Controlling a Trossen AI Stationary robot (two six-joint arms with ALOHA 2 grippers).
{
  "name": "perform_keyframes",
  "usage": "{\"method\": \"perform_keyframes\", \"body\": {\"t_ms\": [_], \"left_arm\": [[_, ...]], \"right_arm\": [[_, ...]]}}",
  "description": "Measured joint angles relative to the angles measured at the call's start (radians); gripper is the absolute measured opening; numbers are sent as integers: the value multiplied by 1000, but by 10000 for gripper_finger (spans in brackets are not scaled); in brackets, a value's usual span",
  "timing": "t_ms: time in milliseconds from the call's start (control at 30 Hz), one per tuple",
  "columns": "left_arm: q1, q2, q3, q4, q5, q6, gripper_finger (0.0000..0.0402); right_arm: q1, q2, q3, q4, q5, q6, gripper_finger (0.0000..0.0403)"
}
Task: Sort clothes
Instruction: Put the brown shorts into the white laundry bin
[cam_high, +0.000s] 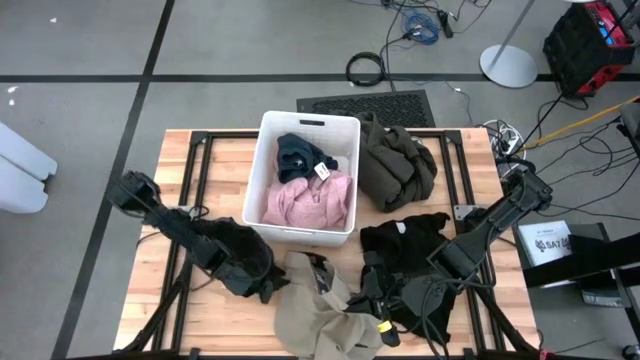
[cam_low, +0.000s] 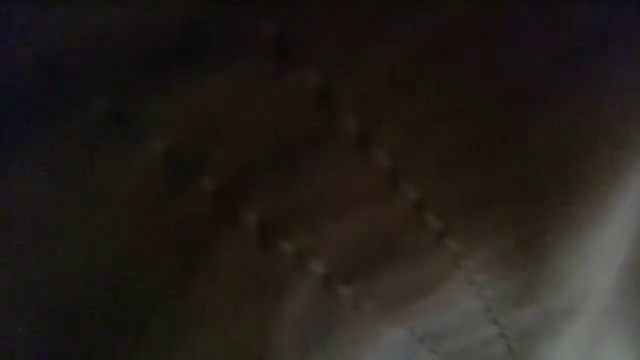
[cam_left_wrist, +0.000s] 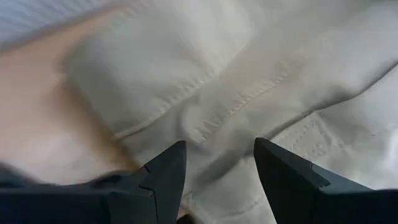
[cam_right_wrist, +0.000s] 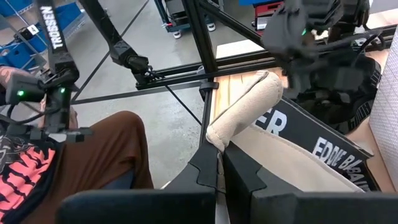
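Observation:
A tan-beige garment (cam_high: 320, 320) lies at the table's near middle, and its stitched cloth (cam_left_wrist: 249, 81) fills the left wrist view. My left gripper (cam_high: 272, 288) (cam_left_wrist: 217, 168) is open, slanting down at the garment's left edge. My right gripper (cam_high: 372, 300) (cam_right_wrist: 219, 155) is shut on the same garment from its right side. A white bin (cam_high: 262, 150) holds a pink garment (cam_high: 305, 200) and a dark teal one (cam_high: 297, 150). An olive-brown garment (cam_high: 395, 165) lies right of the bin, with black clothes (cam_high: 410, 245) nearer. My right gripper pinches a raised fold of the tan-beige garment (cam_right_wrist: 233, 134) between its two fingers. The fold stands up above the fingertips as a rounded roll (cam_right_wrist: 249, 106), and the rest of the cloth trails down to the table. Whether my left gripper's fingers (cam_left_wrist: 171, 171) touch the cloth, I cannot tell.
Cloth lies right against the low camera and darkens its view (cam_low: 330, 230). Bare wood (cam_high: 160, 290) shows at the table's near left. A person (cam_right_wrist: 74, 162) sits beyond the table's edge, seen in the right wrist view.

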Motion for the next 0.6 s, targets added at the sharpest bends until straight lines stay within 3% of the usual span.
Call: {"method": "perform_keyframes", "body": {"t_ms": [333,467,600], "left_arm": [[32,278,190,-23,-26,110,184],[40,337,223,-68,-36,106,127],[50,346,237,-80,8,127,28]], "right_arm": [[2,0,0,0,0,0,0],[2,0,0,-1,0,0,0],[2,0,0,-1,0,0,0]]}}
